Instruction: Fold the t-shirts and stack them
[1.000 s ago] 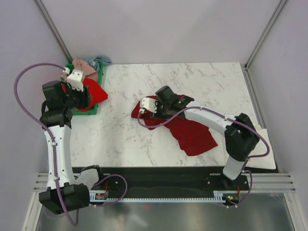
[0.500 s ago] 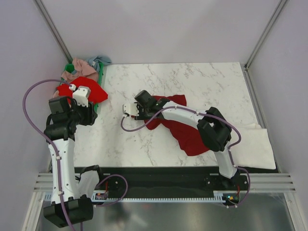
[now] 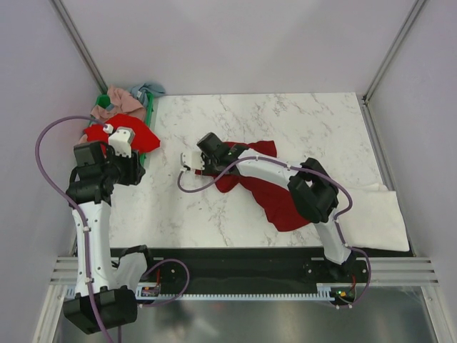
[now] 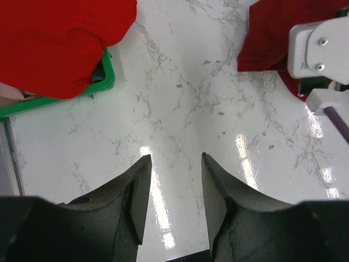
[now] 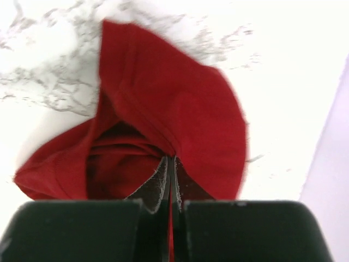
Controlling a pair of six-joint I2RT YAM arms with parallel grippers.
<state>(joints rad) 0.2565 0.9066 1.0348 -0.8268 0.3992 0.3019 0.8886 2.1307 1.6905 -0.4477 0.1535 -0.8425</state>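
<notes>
- Nearest the arm bases, a folded cream-white cloth t-shirt is seen lying flat at the right edge of the white marbled table.
- The left gripper is held above bare table just beside the crate, with its dark fingers spread apart and nothing between them.
- A crumpled dark crimson cloth t-shirt is spread over the middle of the table, running from the centre down towards the right.
- The right gripper is clamped tight on a raised fold at the left end of that dark crimson t-shirt, and a thin line of red cloth is pinched between the closed fingers.
- A green plastic crate is set at the far left corner of the table.
- A bright red cloth t-shirt is draped over the crate's near rim, spilling onto the marble.
- Farther back in the crate, a dusty pink t-shirt and a light blue t-shirt are bunched together.
</notes>
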